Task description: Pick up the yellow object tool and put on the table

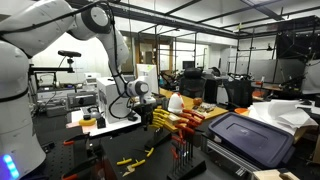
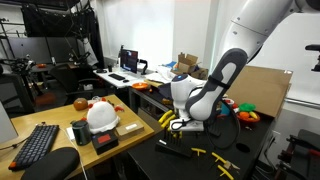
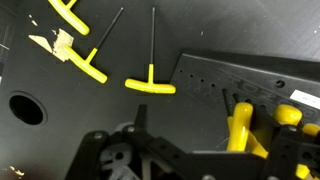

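Note:
In the wrist view my gripper (image 3: 200, 135) is open at the bottom of the frame. A yellow-handled tool (image 3: 240, 125) stands upright in a dark perforated tool rack (image 3: 210, 78), between my fingers and close to the right one. I cannot tell whether a finger touches it. Another yellow handle (image 3: 288, 113) stands further right. In both exterior views the gripper (image 1: 150, 112) (image 2: 180, 122) hangs low over the rack of yellow handles (image 1: 185, 125).
Three yellow T-handle keys (image 3: 150, 86) (image 3: 88, 65) (image 3: 68, 12) lie on the black table, also seen in an exterior view (image 2: 200, 152). A round hole (image 3: 25, 108) is in the tabletop. A dark bin (image 1: 250, 140), a white helmet (image 2: 100, 117) and a keyboard (image 2: 38, 145) sit nearby.

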